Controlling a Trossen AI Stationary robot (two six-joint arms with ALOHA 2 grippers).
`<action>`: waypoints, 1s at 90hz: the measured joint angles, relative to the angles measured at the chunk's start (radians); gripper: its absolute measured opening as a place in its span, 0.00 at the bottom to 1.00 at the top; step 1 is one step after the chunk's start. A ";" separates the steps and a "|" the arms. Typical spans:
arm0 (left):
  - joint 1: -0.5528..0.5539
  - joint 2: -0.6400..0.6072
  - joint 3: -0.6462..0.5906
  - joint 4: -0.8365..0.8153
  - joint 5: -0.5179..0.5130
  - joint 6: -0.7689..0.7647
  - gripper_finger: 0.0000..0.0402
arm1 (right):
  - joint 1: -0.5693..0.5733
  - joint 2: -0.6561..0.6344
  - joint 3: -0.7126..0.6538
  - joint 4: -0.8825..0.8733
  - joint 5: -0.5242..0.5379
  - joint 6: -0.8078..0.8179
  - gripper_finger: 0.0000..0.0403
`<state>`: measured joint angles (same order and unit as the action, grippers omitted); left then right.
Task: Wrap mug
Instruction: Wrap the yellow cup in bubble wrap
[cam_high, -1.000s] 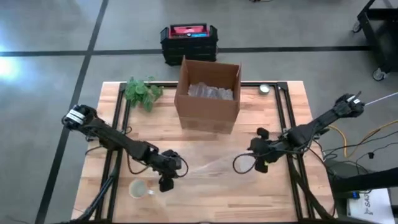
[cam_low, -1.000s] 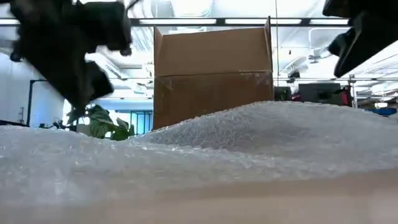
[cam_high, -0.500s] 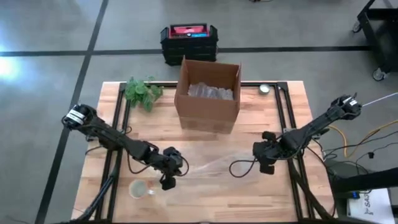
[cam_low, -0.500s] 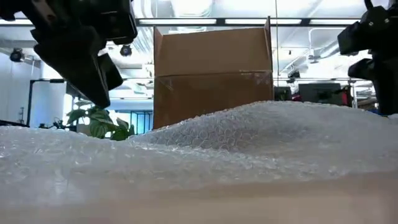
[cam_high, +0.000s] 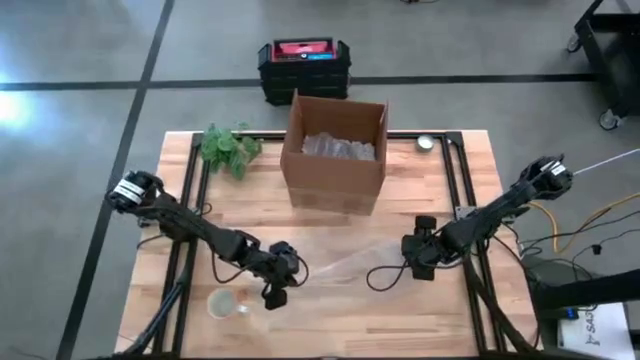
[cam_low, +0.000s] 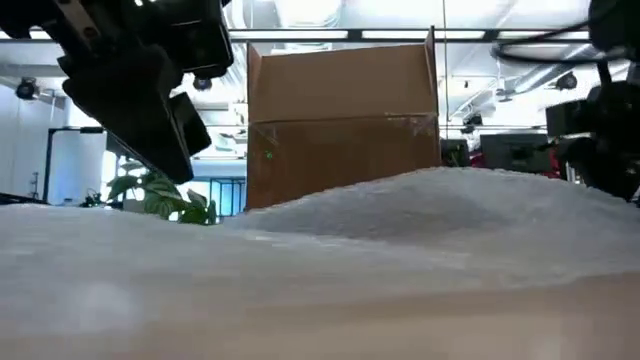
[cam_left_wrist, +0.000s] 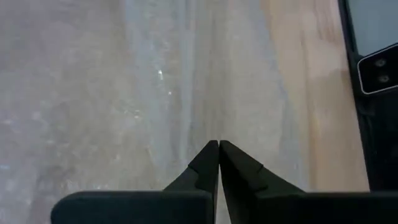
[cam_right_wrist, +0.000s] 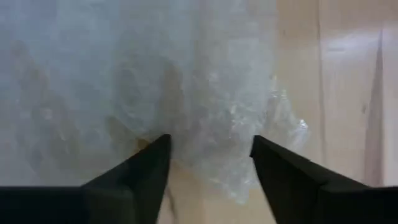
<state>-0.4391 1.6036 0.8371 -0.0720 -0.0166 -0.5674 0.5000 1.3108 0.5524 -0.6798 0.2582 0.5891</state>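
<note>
**Both grippers shift along the bubble wrap**

The left gripper (cam_high: 277, 292) has slid toward the lower right of the high view, slightly farther from the mug (cam_high: 222, 303). The right gripper (cam_high: 409, 258) has drawn slightly leftward — now at the right edge of the bubble wrap (cam_high: 340, 266), whose right end has bunched up.

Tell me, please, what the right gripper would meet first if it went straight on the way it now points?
Probably the bubble wrap: the right gripper is open, its fingers either side of the sheet's crumpled edge, though depth is unclear.
</note>
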 joint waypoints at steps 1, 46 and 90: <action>0.000 0.005 0.000 0.003 0.001 0.000 0.00 | -0.003 0.002 0.001 0.000 0.000 -0.003 0.38; -0.058 0.210 0.006 0.049 0.106 -0.051 0.00 | -0.167 -0.236 0.237 -0.454 0.047 -0.014 0.01; -0.069 0.152 0.001 0.024 0.140 -0.068 0.00 | -0.292 -0.380 0.276 -0.465 -0.143 0.235 0.33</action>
<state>-0.5079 1.7559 0.8379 -0.0476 0.1230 -0.6350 0.2082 0.9312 0.8281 -1.1447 0.1148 0.8246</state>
